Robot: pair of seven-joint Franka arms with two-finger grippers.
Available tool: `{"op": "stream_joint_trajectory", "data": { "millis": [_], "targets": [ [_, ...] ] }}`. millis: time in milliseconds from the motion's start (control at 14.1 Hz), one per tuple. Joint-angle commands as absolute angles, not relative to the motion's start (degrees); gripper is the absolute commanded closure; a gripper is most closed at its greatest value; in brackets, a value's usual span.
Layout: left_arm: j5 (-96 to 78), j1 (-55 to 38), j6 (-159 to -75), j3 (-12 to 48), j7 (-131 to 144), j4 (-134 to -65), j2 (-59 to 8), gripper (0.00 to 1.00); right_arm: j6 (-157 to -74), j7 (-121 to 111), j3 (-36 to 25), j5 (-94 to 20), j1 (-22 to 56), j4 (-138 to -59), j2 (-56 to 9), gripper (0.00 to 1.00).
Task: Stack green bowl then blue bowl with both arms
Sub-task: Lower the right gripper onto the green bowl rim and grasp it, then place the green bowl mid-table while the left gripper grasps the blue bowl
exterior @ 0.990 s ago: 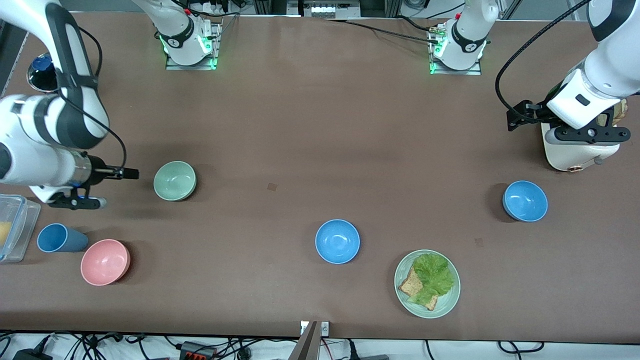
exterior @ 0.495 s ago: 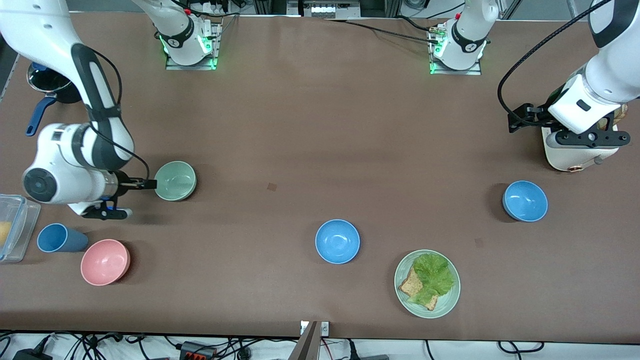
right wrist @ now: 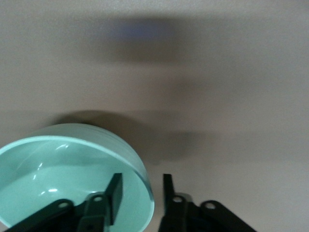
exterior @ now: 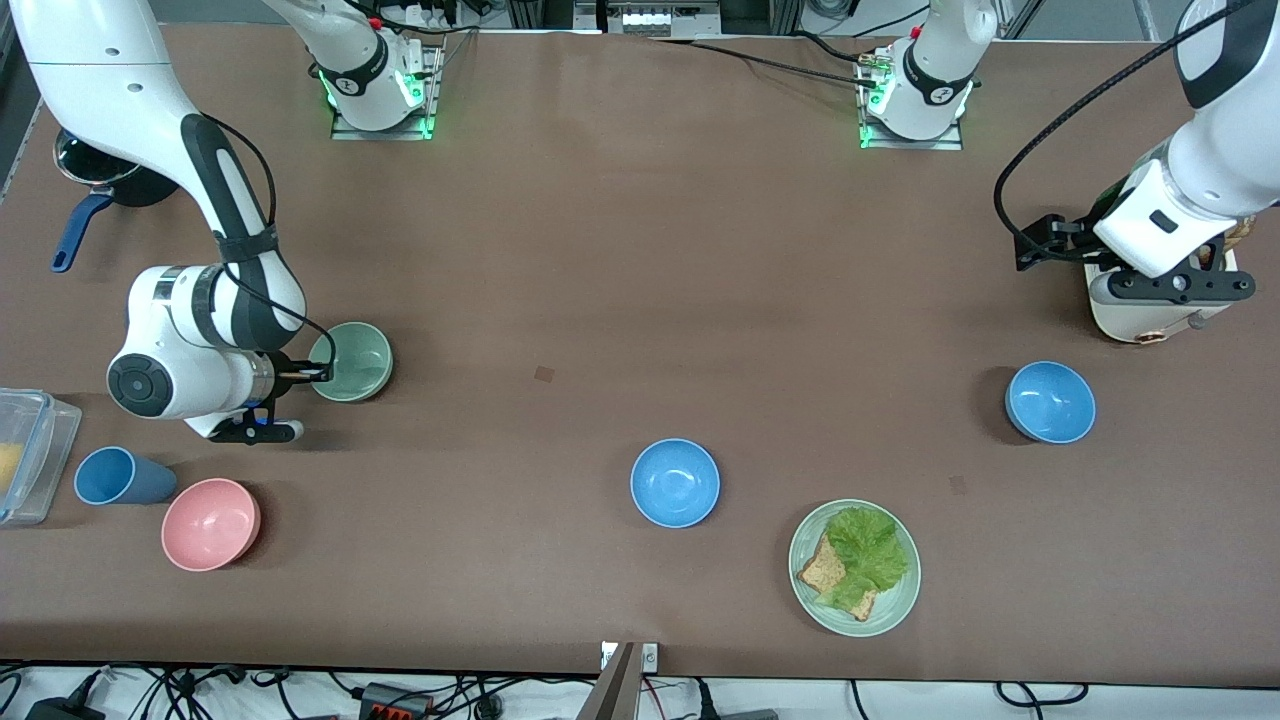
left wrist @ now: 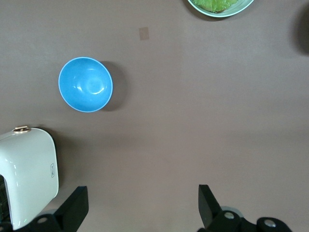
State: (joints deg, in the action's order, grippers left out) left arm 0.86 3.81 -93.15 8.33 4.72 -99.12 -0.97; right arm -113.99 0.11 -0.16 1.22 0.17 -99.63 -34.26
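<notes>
Right end effector [exterior: 318, 374] straddles the green bowl's [exterior: 352, 361] rim, narrowly parted — left end effector [left wrist: 140, 205] hovers wide, upper right.

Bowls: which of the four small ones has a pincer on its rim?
The green bowl, toward the right arm's end. The right pincer straddles its rim, one finger inside, one outside. The two blue bowls and the pink bowl sit untouched.

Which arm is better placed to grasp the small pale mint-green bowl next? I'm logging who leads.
The right. Its tool is open and already straddles the rim of the small pale mint-green bowl, one finger inside and one outside. The left tool hangs open over bare table beside the white appliance.
</notes>
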Motion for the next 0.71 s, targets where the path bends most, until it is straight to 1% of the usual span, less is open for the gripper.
{"op": "stream_joint_trajectory", "data": {
  "millis": [0,212,424,636],
  "targets": [
    [0.09,5.00,-92.29,8.44,4.66,-96.85,-2.29,0.00,-112.33,0.18,-0.09,1.58,0.35,-99.05,-34.19,1.00],
    [0.09,5.19,-92.02,8.44,4.57,-96.33,-3.16,0.00,-111.80,-0.79,0.09,1.41,0.53,-98.70,-33.84,1.00],
    [0.18,5.53,-92.20,8.35,4.48,-96.15,-4.04,0.00,-106.72,-0.71,2.98,1.15,1.84,-96.86,-33.05,1.00],
    [0.09,6.33,-92.11,8.35,4.48,-95.98,-4.83,0.00,-103.89,0.61,6.15,0.70,5.78,-94.05,-32.96,1.00]
  ]
}}
